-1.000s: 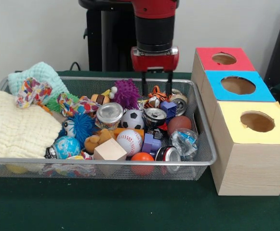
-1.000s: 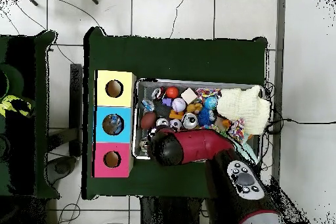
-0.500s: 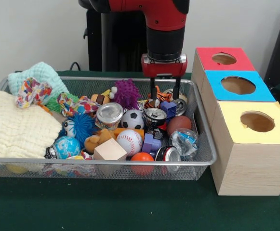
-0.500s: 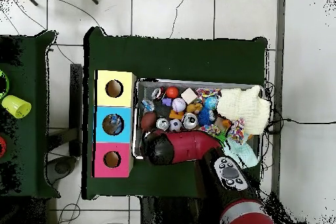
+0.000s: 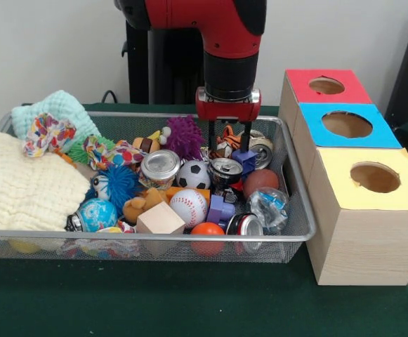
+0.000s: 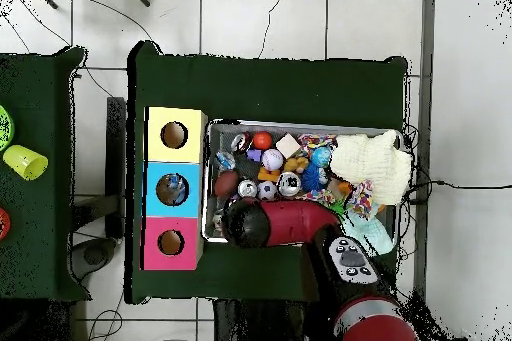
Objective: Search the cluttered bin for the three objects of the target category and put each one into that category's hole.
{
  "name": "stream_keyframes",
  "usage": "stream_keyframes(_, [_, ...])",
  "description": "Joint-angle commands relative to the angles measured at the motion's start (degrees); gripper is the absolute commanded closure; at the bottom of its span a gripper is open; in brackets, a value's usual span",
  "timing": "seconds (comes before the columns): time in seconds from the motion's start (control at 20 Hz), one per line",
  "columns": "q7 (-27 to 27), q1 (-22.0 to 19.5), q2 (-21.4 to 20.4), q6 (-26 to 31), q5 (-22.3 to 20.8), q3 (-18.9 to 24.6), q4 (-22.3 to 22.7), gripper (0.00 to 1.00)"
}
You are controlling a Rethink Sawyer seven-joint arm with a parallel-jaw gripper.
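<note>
Three boxes with round holes sit in a row beside the wire mesh bin (image 5: 298,210): red (image 5: 326,86), blue (image 5: 347,125) and yellow (image 5: 373,179) tops on pale wood. The bin's packed with at least three dented metal cans (image 5: 160,166), smooth balls (image 5: 189,207), fuzzy toys and two soft cloths. The arm hangs straight down, gripper (image 5: 227,144) parted around a striped orange plush toy (image 5: 226,139) at the back, though whether it's actually holding it I can't tell.

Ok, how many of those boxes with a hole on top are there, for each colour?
Red box: 1
Blue box: 1
Yellow box: 1
Total: 3 boxes, standing in a row beside the wire bin.
</note>
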Motion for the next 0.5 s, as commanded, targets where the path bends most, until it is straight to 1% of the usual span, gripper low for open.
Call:
stream_keyframes(0.05, [8.7,0.9,2.5,-0.4,3.5,-1.0,-7.5,0.00])
stream_keyframes(0.3, [7.4,1.7,1.8,3.3,5.6,0.1,-9.5,0.00])
stream_keyframes(0.5, [9.2,3.0,1.3,5.0,8.6,-0.7,-10.6,0.00])
